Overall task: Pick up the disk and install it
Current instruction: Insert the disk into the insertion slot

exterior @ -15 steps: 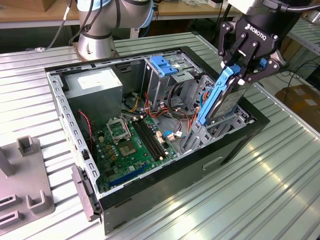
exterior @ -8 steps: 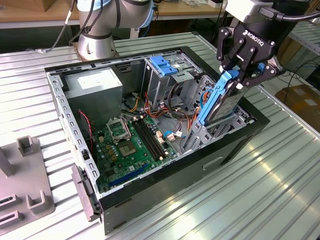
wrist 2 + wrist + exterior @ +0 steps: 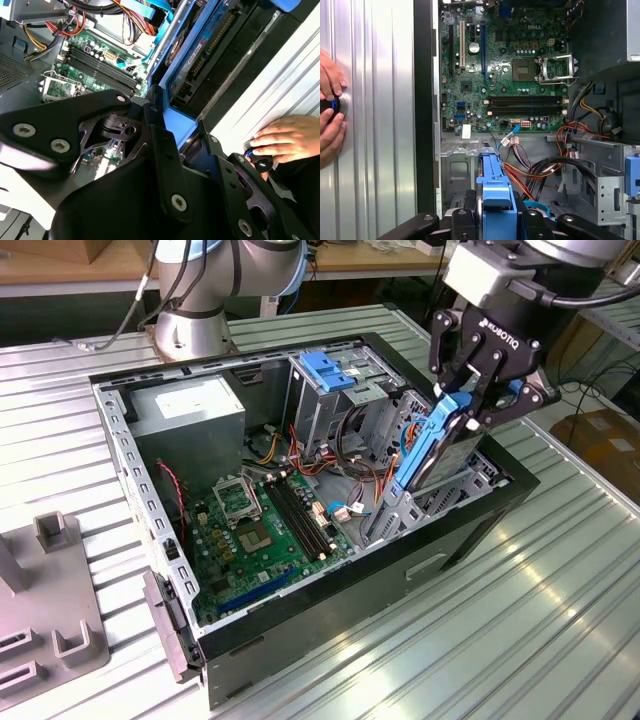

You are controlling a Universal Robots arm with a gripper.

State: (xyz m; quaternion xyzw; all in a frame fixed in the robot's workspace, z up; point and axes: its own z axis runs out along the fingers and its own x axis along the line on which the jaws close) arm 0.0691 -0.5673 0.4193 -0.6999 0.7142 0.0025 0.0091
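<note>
The disk (image 3: 442,448), a grey drive in bright blue carrier rails, stands on edge and tilted, its lower end down in the bay at the open computer case's (image 3: 470,530) end on the exterior view's right. My gripper (image 3: 482,402) is shut on its upper end, one black finger on each side. In the first wrist view the blue rail of the disk (image 3: 495,186) runs out from between the fingers (image 3: 462,220) toward the metal bay. In the second wrist view the disk (image 3: 202,47) shows its circuit side beside the bay wall.
Inside the case lie the motherboard (image 3: 265,520), cable bundles (image 3: 345,455) and a tall metal drive cage with a blue latch (image 3: 325,370). A person's hand (image 3: 287,137) rests on a knob on the ribbed table beside the case. A grey fixture (image 3: 50,625) sits at the exterior view's left.
</note>
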